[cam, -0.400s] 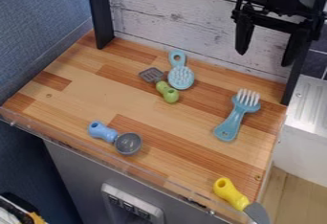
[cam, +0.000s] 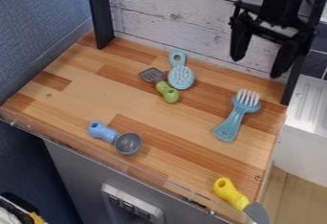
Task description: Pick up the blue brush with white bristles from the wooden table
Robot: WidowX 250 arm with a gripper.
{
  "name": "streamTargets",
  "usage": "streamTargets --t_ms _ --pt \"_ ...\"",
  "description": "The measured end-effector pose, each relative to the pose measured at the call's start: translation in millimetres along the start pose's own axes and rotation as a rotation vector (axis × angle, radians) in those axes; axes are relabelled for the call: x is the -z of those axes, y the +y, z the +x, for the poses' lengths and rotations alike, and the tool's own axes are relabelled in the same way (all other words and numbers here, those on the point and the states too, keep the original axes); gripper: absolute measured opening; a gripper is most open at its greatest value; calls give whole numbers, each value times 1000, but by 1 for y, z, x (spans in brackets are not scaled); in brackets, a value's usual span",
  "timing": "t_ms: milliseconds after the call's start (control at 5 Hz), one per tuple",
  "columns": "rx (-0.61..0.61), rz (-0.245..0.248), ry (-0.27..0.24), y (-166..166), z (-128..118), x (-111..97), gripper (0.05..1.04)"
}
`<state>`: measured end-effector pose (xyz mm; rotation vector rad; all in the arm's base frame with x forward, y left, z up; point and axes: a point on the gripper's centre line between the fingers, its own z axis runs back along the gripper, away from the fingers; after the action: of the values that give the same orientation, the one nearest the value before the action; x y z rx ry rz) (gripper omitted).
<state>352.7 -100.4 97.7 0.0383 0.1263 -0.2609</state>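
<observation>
Comb lay between six and seven o'clock from a spread gripper

From where I stood, the blue comb rested on the wooden counter, its pale teeth toward one o'clock and its holed handle toward seven. It looked like a toy: light, stiff plastic, hard to break but perhaps a bit slippery where smooth. I'd have pinched it across the slim part of the handle, leaving the teeth alone.

The black gripper hung near the back wall, its fingers wide apart with nothing between them, touching neither comb nor counter. From the comb, a round blue brush sat toward ten or eleven o'clock, and a yellow-handled knife at six.
</observation>
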Motion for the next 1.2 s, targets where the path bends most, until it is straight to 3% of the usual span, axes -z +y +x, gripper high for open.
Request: streamTargets --t_ms 400,600,800,1000,1200 --pt "457 21 -26 0 -18 8 996" --pt "612 23 -28 -1 -24 32 996" --pt "619 29 -51 -1 -26 46 998" --pt "508 33 -74 -1 -23 58 998" --pt "329 19 -65 -7 -18 79 996"
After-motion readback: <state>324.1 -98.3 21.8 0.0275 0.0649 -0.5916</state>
